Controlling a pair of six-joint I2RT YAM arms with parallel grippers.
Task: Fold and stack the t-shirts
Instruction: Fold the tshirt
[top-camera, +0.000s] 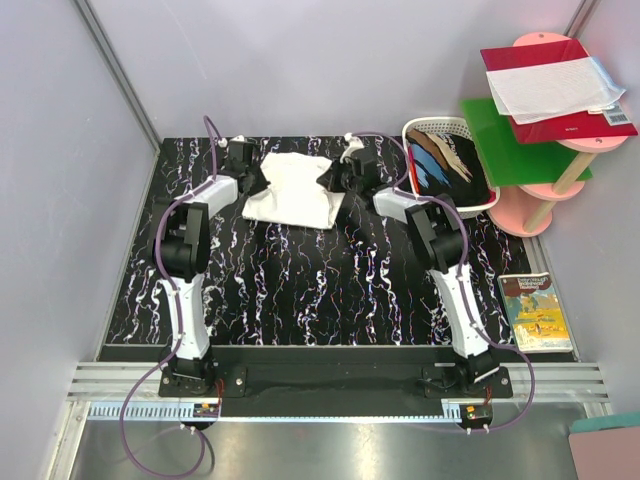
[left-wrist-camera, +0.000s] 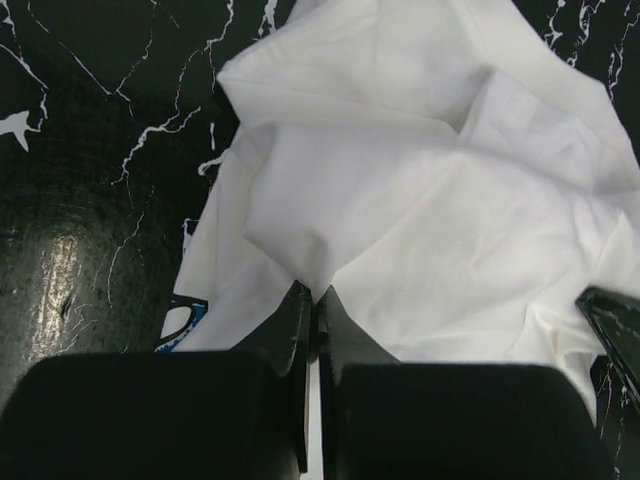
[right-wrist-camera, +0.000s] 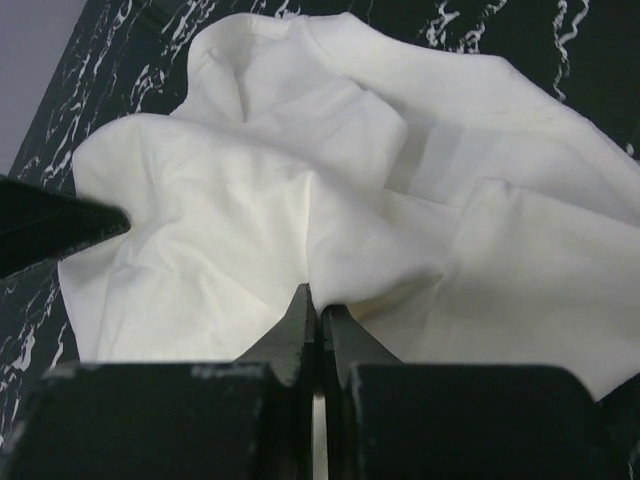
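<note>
The white t-shirt (top-camera: 292, 188) lies crumpled at the far middle of the black marbled table (top-camera: 300, 290). My left gripper (top-camera: 252, 176) is at its left edge, shut on a pinch of the white cloth (left-wrist-camera: 420, 200); a bit of the blue print (left-wrist-camera: 183, 322) shows at the shirt's left edge. My right gripper (top-camera: 330, 178) is at its right edge, shut on a fold of the same shirt (right-wrist-camera: 330, 190). Dark, blue and tan t-shirts (top-camera: 445, 165) lie heaped in the white basket (top-camera: 432, 126) at the far right.
The tip of the right finger shows in the left wrist view (left-wrist-camera: 615, 320), and the left finger's tip in the right wrist view (right-wrist-camera: 60, 225). A pink stand (top-camera: 545, 190) with a green board, red folder and white paper (top-camera: 550, 85) is at the right. A book (top-camera: 536, 312) lies on the table.
</note>
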